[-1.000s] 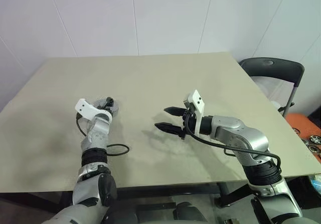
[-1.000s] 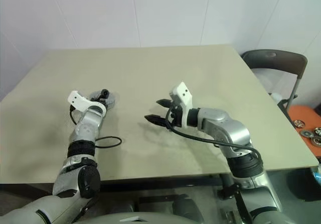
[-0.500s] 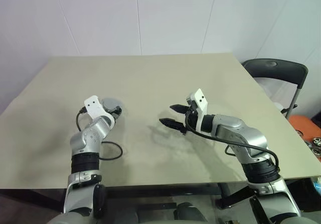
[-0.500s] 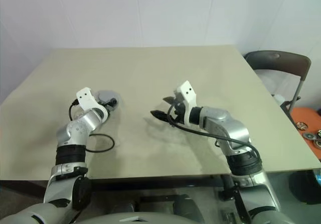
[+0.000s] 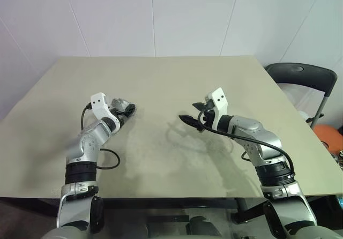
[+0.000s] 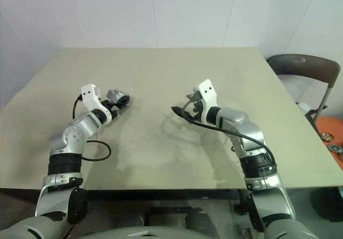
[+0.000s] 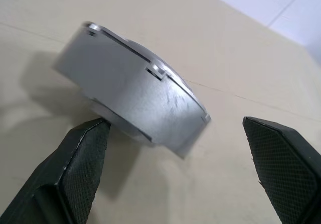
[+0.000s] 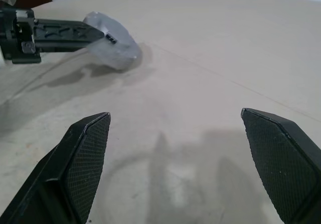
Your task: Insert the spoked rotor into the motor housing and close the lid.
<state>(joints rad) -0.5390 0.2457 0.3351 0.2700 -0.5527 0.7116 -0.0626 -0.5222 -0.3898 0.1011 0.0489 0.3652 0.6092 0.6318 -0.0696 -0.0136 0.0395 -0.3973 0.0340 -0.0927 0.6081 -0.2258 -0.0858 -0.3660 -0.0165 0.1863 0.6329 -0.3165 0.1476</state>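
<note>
The motor housing, a thick grey metal drum, sits left of centre in the head view, on the beige table (image 5: pixel 161 78). In the left wrist view it is tilted, one edge raised off the tabletop. The left gripper (image 5: pixel 126 112) is at it with its fingers (image 7: pixel 80 169) spread wide; one fingertip is just beside the housing's lower edge, the other well clear. The right gripper (image 5: pixel 194 113), right of centre, hangs over bare table, spread wide and holding nothing. A dark chair (image 5: pixel 300 75) stands at the right edge.
</note>
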